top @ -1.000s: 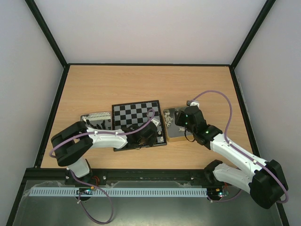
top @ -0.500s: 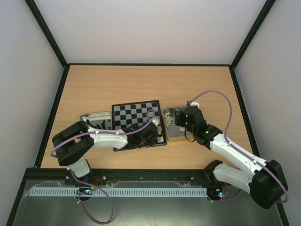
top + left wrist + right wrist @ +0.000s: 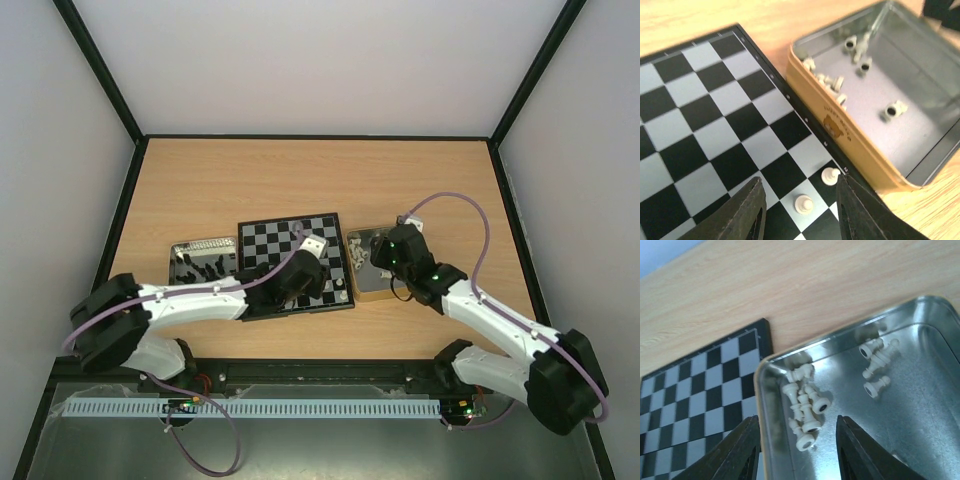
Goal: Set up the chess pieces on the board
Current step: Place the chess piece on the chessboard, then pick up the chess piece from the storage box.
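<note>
Two placed: a pair of cream-white chess pieces [image 3: 830, 175] stands upright on neighbouring squares at the near right corner of the board [image 3: 715, 115], just beside the tin.
Left gripper [image 3: 799, 187]: hovers over that pair, jaws partly apart, nothing between them.
Rest of board: every other square in view is bare, with no black piece on it that I can see.
Right gripper [image 3: 797, 422]: hangs above the right tin, jaws parted and empty.
Right tin [image 3: 920, 405]: sits close against the board's right edge and holds loose white pieces [image 3: 805, 402] lying on their sides in two clusters.
Left tin [image 3: 178, 250]: sits by the board's left edge with dark shapes inside, probably the black set, too small to count.
Progress: barely begun, I judge. Most white pieces and all the black ones are left to place.
</note>
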`<state>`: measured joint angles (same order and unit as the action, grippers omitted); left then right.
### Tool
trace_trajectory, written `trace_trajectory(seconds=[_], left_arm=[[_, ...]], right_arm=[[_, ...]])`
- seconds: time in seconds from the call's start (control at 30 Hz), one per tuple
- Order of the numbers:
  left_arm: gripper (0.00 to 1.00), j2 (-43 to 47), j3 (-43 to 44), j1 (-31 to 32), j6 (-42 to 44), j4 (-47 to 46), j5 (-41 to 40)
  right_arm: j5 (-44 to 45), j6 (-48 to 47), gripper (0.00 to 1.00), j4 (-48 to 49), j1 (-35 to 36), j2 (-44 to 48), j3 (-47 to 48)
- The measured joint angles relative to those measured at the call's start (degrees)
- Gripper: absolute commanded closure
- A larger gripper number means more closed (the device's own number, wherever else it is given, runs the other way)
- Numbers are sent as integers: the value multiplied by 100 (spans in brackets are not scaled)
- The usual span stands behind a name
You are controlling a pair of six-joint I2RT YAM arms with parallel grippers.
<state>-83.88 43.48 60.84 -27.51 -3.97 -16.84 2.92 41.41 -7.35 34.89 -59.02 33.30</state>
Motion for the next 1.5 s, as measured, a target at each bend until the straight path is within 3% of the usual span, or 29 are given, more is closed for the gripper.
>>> trace_trajectory(seconds=[0.2,0.47,0.73,1.13,1.5], left_arm=[[55,879,-212,-157,-269,2,-264],[54,1683,-535,-715,-590,2,-98],[54,1849,-717,-981,-752,7,205],[54,1923,-800,-1134,-938,2,295],[53,1941,-839,-1167,-1032,0,378]], right_arm=[[4,256,59,-221,-13,-1025,278],[-485,404,69,-321,-205,-2253,597],[-793,114,65,-299,-232,-2732,911],[-870,-378,80,-317,-232,-3235,1187],[-787,-505,74,-350,-232,-3311,1185]])
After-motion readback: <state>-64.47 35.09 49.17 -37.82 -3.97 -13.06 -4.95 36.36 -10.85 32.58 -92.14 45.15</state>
